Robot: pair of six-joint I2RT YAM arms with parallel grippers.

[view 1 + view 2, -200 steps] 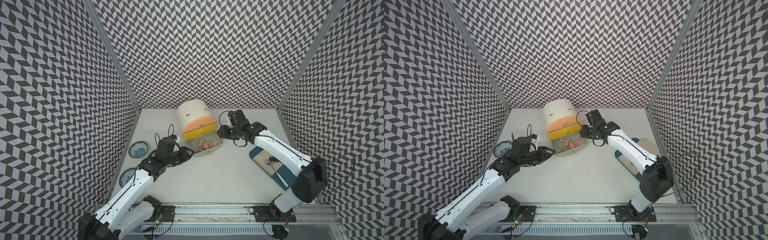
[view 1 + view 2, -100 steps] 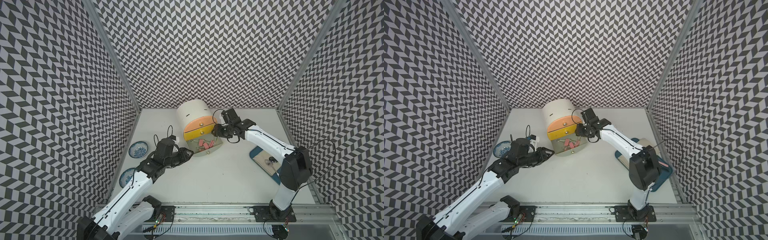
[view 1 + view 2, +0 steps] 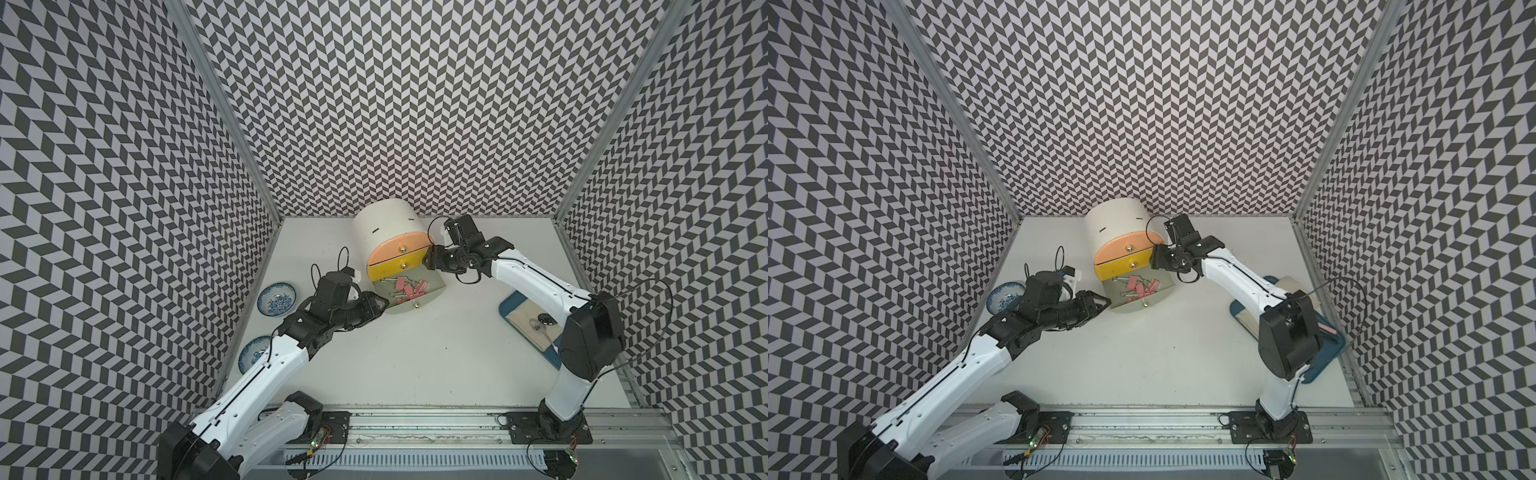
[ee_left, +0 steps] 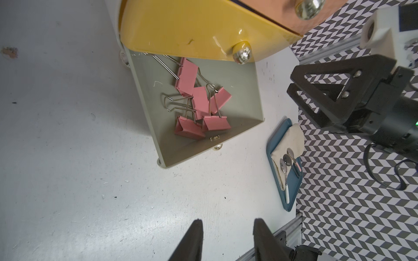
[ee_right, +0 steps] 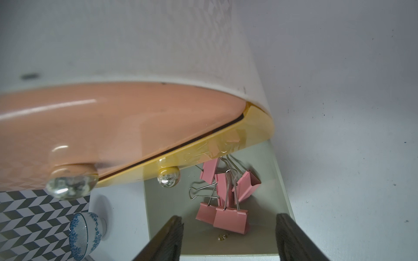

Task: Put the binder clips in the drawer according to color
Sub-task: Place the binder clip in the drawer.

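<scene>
Several pink binder clips lie in a heap in the grey-green bottom drawer, which is pulled out of the white cabinet. Above it are a yellow drawer, slightly ajar, and a peach drawer. My left gripper hovers open and empty beside the open drawer's front left corner. My right gripper is open wide and empty at the yellow drawer's right end, above the clips.
Two blue-patterned dishes sit along the left wall. A blue tray with a cloth and spoons lies at the right, partly under my right arm. The cabinet stands against the back wall.
My right gripper has moved left to the yellow drawer's right end and its jaws have spread wider. The left arm has stayed put.
</scene>
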